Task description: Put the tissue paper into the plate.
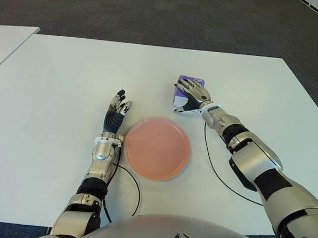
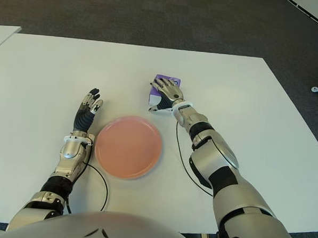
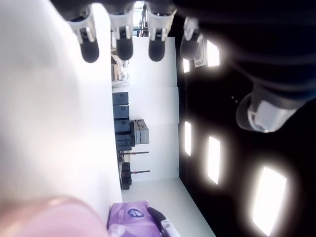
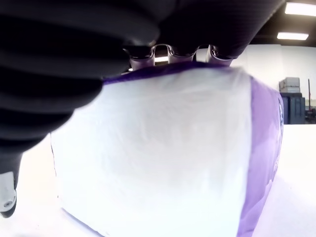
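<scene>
A: What does the plate (image 1: 157,147) contain?
B: Nothing. It is a round, shallow, smooth pink dish with a low rim, lying flat on the white matte tabletop (image 1: 54,81).

A: Where is the tissue pack (image 1: 188,91)?
B: On the tabletop, beyond the plate and toward its right, apart from the rim. It is a soft rectangular block in glossy film, purple at the ends and white along the broad side, as the right wrist view shows.

A: What is the condition of the right hand (image 1: 191,98)?
B: It lies over the top of the pack with fingers (image 4: 168,53) curled across the upper edge and the thumb at the near side, not yet closed around the pack.

A: And the left hand (image 1: 116,112)?
B: It shows just left of the plate, fingers (image 3: 123,47) extended and slightly spread, holding nothing. Whether it touches the tabletop cannot be told.
</scene>
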Robot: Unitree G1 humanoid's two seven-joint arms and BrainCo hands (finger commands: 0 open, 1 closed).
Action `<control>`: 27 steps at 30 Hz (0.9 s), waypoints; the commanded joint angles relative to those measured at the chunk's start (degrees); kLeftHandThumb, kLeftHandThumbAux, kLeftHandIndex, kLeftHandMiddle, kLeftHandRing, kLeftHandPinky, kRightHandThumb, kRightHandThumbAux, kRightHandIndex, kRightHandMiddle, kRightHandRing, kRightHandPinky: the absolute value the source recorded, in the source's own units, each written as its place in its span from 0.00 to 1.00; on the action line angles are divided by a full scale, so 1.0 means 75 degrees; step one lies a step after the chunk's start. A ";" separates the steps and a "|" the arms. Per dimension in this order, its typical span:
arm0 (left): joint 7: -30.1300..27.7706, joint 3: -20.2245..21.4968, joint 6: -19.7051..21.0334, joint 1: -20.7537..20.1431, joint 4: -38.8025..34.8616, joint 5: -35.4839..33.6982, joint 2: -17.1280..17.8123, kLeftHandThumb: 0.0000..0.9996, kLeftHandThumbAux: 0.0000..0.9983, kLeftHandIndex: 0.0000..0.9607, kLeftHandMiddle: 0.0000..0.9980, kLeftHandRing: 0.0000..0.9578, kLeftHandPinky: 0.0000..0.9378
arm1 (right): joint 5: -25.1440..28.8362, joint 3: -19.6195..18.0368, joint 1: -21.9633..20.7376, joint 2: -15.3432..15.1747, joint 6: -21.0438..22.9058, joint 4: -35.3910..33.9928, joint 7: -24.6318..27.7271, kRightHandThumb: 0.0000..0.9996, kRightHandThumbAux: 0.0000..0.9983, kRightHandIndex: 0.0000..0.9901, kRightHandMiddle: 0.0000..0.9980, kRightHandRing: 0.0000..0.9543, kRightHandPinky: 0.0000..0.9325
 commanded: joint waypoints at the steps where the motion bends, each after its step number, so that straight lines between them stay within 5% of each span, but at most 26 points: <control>1: -0.0063 0.0015 0.0178 0.0390 0.0415 -0.0021 -0.0009 0.00 0.44 0.00 0.00 0.00 0.00 | -0.0015 0.0042 0.0235 0.0042 0.0184 0.0173 0.0234 0.12 0.50 0.00 0.00 0.00 0.00; 15: 0.0025 0.0067 0.0260 0.0402 0.0390 -0.0045 -0.0067 0.00 0.45 0.00 0.00 0.00 0.00 | 0.0288 -0.0273 0.0174 -0.0050 0.0606 0.0295 0.0667 0.12 0.52 0.00 0.00 0.00 0.00; 27: -0.0026 0.0093 0.0202 0.0460 0.0383 -0.0102 -0.0090 0.00 0.46 0.00 0.00 0.00 0.00 | 0.1131 -0.1129 0.0586 -0.0161 0.0733 0.0290 0.1199 0.13 0.52 0.00 0.00 0.00 0.00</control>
